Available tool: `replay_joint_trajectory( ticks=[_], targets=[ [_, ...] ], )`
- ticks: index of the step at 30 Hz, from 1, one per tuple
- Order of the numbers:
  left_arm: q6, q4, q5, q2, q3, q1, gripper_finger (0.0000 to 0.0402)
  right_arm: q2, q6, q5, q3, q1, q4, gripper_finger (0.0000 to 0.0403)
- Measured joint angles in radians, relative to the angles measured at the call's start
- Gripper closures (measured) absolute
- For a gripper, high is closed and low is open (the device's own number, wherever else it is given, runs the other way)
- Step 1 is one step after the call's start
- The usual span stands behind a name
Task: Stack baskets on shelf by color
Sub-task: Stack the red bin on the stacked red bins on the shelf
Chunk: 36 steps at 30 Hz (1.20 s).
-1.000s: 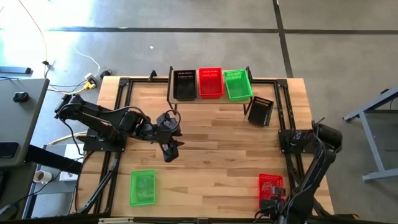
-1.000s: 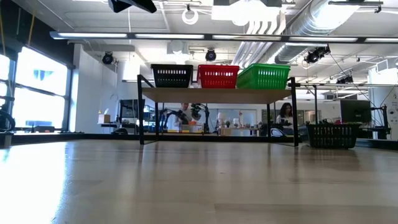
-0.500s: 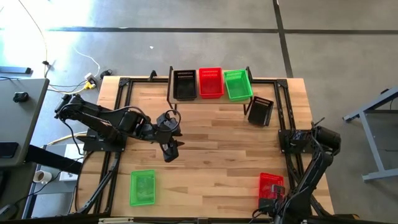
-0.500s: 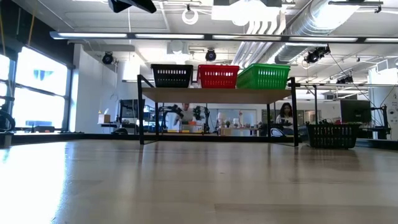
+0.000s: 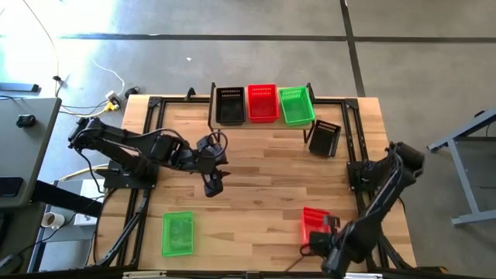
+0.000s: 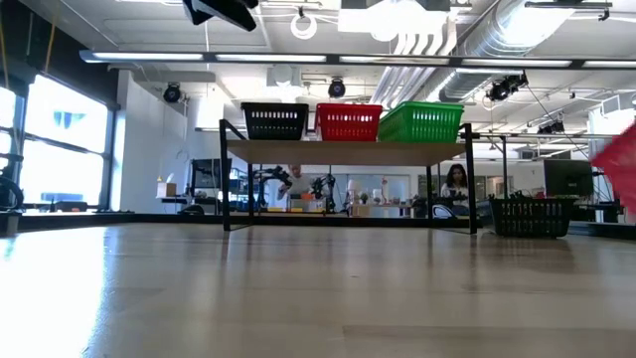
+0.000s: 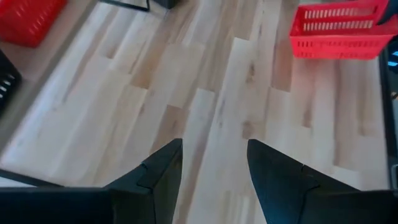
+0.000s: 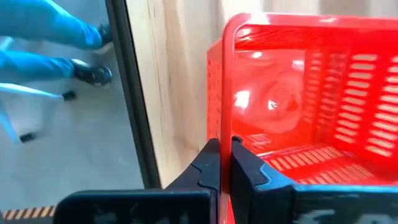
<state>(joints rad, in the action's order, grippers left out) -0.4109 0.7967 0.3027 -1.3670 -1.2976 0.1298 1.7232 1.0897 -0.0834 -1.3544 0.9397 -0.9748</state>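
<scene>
My right gripper [image 8: 225,163] pinches the rim of a red plastic lattice basket [image 5: 314,222] near the table's front right corner. My left gripper [image 7: 213,163] hovers over mid-table, fingers spread and empty. Black [image 5: 230,105], red [image 5: 262,102] and green [image 5: 295,105] lattice baskets sit side by side on the low wood-topped shelf [image 6: 343,152].

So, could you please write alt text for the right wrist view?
The right claw is shut on the rim of a red basket, above the wooden table's edge. Beyond the edge, the grey floor and a blue shape show.
</scene>
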Motion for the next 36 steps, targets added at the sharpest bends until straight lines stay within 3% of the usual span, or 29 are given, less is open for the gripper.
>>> replay_joint_trajectory(
  ticks=[8,16,24,36],
  targets=[
    [0.086,0.009,0.000,0.000,0.000,-0.075,0.0232,-0.131,-0.227,-0.045,0.000,-0.200,-0.001,0.0402],
    [0.102,0.160,0.000,0.000,0.000,-0.181,0.0232,-0.245,-0.447,-0.065,0.000,-0.454,0.022,0.0402],
    [0.209,0.258,0.000,0.000,0.000,-0.282,0.0232,-0.292,-0.658,-0.065,-0.005,-0.691,0.161,0.0403],
    [0.311,0.262,-0.004,0.000,0.000,-0.367,0.0232,-0.276,-0.942,-0.100,-0.185,-0.867,0.179,0.0403]
  ],
)
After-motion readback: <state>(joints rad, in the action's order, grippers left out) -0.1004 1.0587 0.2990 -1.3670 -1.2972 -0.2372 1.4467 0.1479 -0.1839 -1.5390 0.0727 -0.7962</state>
